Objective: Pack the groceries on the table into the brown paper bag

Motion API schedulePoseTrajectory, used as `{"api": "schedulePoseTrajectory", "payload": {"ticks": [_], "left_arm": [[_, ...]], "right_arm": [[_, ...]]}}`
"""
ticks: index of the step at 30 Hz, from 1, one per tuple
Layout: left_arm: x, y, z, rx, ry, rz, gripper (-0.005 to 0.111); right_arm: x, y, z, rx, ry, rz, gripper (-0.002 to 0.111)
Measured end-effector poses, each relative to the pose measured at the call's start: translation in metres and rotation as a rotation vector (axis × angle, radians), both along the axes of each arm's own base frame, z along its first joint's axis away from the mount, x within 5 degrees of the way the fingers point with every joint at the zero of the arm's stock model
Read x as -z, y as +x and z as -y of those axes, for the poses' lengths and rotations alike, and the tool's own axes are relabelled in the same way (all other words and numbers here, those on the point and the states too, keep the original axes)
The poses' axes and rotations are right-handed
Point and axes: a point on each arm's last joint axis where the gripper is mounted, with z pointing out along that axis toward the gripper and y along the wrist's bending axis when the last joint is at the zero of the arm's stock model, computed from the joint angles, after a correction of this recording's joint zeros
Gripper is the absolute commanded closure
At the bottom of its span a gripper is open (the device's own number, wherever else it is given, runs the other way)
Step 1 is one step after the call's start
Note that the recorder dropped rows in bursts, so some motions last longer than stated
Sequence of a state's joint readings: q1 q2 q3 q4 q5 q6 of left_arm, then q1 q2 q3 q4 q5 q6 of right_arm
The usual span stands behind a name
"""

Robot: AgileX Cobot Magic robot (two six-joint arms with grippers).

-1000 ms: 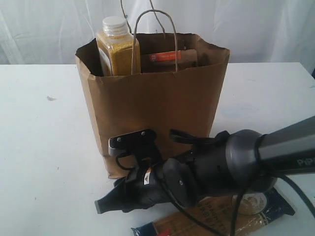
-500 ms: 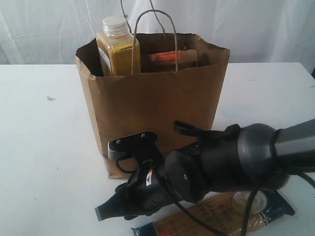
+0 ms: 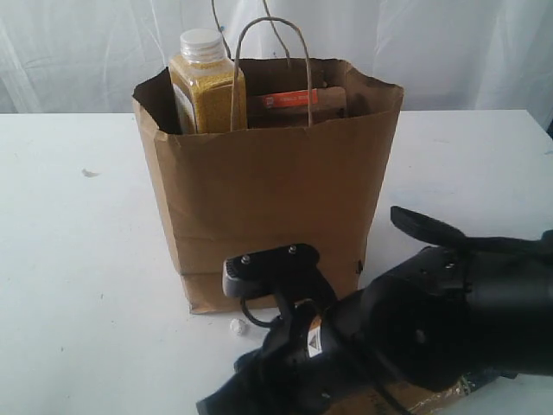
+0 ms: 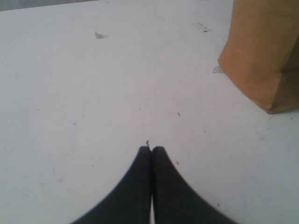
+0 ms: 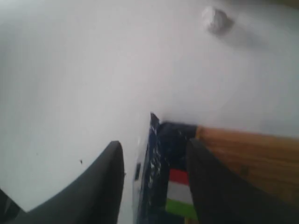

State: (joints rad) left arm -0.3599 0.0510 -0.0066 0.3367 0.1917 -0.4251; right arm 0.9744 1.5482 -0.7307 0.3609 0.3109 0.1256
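White worktop (image 3: pixel 69 259) carries the spaghetti packet (image 5: pixel 161 158), likely stiff yet brittle, best pinched mid-length; right tool (image 5: pixel 154 144) apart astride its end, left tool (image 4: pixel 151 149) together

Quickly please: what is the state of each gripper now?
Left gripper: closed, holding nothing.
Right gripper: open, astride the end of the spaghetti packet.

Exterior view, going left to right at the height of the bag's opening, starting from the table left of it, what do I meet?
small dark mark → yellow-grain bottle → kraft pouch with orange strip
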Motion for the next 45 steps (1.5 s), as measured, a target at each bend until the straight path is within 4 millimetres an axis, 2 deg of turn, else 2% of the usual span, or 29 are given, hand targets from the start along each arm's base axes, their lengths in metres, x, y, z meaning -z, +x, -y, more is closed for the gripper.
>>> {"api": "schedulePoseTrajectory", "payload": {"ticks": [4, 7, 11, 16, 21, 29, 39, 42, 45], "left_arm": [[0.0, 0.0, 0.0, 0.0, 0.0, 0.0, 0.107], [0.0, 0.0, 0.0, 0.0, 0.0, 0.0, 0.107], [0.0, 0.0, 0.0, 0.0, 0.0, 0.0, 0.107], [0.0, 0.0, 0.0, 0.0, 0.0, 0.0, 0.107], [0.0, 0.0, 0.0, 0.0, 0.0, 0.0, 0.107], [0.0, 0.0, 0.0, 0.0, 0.0, 0.0, 0.107], [0.0, 0.0, 0.0, 0.0, 0.0, 0.0, 0.107], [0.0, 0.0, 0.0, 0.0, 0.0, 0.0, 0.107], [0.0, 0.0, 0.0, 0.0, 0.0, 0.0, 0.107]], "right_arm": [[0.008, -0.01, 0.008, 0.0, -0.059, -0.086, 0.068], [0.006, -0.018, 0.013, -0.027, -0.076, -0.105, 0.068], [-0.014, -0.027, 0.011, -0.037, 0.001, -0.056, 0.068], [-0.037, -0.027, 0.016, -0.029, 0.087, 0.031, 0.068], [-0.036, -0.018, 0.03, -0.017, 0.006, 0.019, 0.068], [-0.031, 0.009, 0.06, 0.068, -0.114, 0.03, 0.068], [-0.029, 0.019, 0.074, 0.089, -0.268, 0.129, 0.068], [-0.031, 0.025, 0.081, 0.163, -0.315, 0.188, 0.068], [-0.033, 0.03, 0.085, 0.328, -0.324, 0.223, 0.068]]}}
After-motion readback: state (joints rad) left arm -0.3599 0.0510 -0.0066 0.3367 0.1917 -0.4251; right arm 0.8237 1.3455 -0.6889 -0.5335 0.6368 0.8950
